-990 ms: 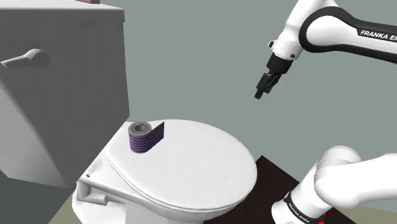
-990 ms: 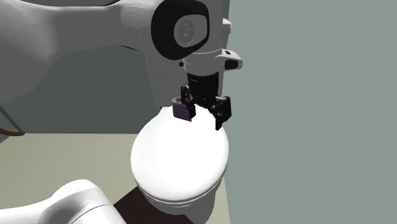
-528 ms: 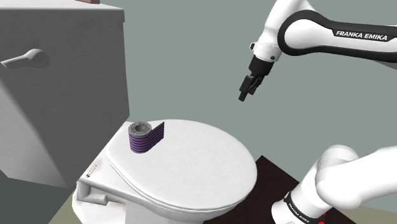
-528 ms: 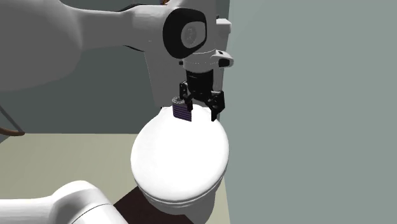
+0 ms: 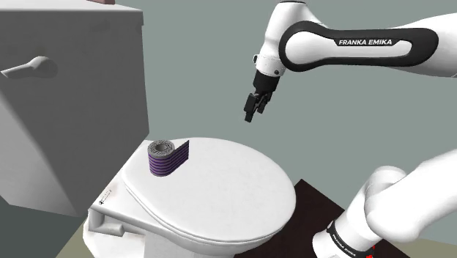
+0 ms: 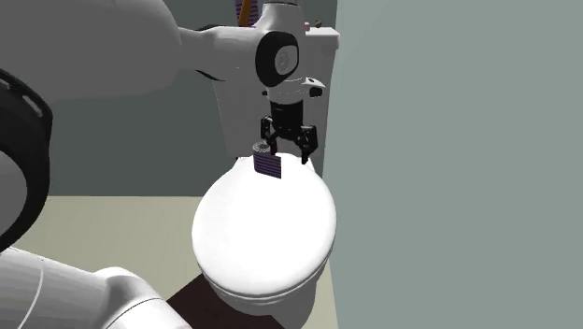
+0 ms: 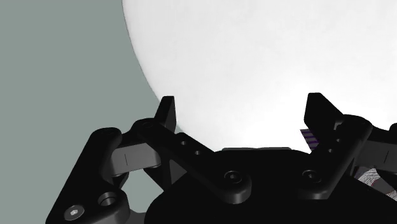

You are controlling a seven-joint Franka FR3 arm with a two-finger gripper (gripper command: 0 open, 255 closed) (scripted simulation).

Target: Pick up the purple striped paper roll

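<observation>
the gripper point(image 5: 251, 116) is hovering released, fingers point(image 7: 167, 116) spread, above the white toilet lid point(image 5: 227, 183), while the purple striped paper roll point(image 5: 167, 157) is standing untouched at the lid's rear

"FRANKA EMIKA" in white capitals along the dark band of the white arm point(image 5: 364, 42)

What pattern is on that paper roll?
Purple and dark stripes on the paper roll, clearest in the shoulder view.

Shoulder view flanks the toilet lid point(image 5: 220, 183); second exterior faces its front.
</observation>
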